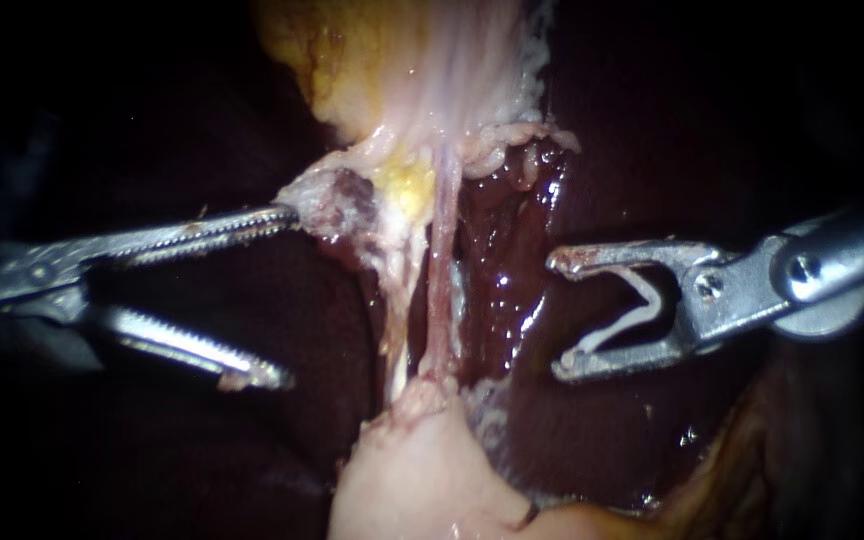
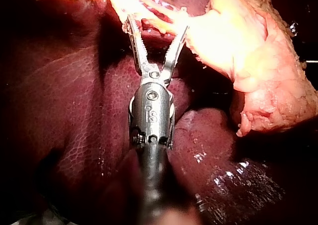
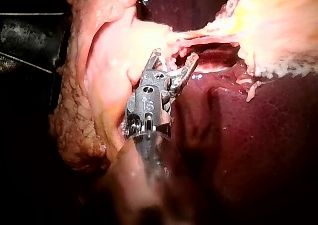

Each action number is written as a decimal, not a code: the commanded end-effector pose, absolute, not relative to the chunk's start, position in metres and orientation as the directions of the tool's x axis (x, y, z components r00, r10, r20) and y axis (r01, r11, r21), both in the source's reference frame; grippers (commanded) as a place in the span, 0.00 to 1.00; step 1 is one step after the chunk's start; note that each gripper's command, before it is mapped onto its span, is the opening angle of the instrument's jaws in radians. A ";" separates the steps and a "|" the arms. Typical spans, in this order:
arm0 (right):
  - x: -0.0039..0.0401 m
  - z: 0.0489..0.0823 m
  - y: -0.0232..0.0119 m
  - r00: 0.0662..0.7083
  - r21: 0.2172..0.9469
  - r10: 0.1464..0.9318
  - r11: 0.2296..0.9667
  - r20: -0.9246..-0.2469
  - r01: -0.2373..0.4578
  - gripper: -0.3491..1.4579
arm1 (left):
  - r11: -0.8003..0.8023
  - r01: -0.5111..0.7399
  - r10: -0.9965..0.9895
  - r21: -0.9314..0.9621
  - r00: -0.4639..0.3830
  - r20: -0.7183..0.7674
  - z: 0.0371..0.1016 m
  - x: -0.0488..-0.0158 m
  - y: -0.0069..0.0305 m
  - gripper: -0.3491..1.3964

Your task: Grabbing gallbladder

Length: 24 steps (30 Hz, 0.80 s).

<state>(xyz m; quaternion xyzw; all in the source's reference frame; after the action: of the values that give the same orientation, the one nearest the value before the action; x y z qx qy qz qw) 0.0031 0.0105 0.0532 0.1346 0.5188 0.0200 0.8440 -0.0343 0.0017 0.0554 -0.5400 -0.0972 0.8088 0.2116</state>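
Dark liver (image 1: 512,290), pale pink, perhaps slack gallbladder (image 1: 412,480)

Left instrument (image 1: 290,297) is bright bare metal, its jaws toothed and rough along the inner faces; right instrument (image 1: 559,317) is the same polished metal (jaw tips smeared and dulled), with a smooth white clip (image 1: 642,305), plastic by the look, held between its jaws. Liver (image 1: 512,290) is wet and glossy, finely grained in the wrist views. Gallbladder (image 1: 402,480) is smooth, moist and pale; the fat (image 1: 342,70) looks lumpy and frayed
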 end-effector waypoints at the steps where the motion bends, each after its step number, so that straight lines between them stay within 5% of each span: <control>1: 0.0031 0.0532 0.0105 0.461 0.248 0.173 0.963 -0.870 0.106 0.47 | -0.891 -0.240 0.448 -0.386 -0.327 -0.832 0.0552 -0.0341 0.0019 0.67; 13: 0.0031 0.0531 0.0105 0.461 0.248 0.173 0.963 -0.871 0.107 0.47 | -0.867 -0.324 0.479 -0.379 -0.332 -0.812 0.0515 -0.0320 0.0054 0.64; 24: 0.0031 0.0531 0.0105 0.461 0.248 0.173 0.963 -0.871 0.106 0.47 | -0.789 -0.416 0.591 -0.452 -0.311 -0.744 0.0556 -0.0350 0.0077 0.47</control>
<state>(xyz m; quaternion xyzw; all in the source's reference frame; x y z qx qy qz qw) 0.0031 0.0105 0.0531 0.1346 0.5189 0.0196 0.8440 -0.0353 0.0078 0.0560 -0.4960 -0.0889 0.8042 0.3150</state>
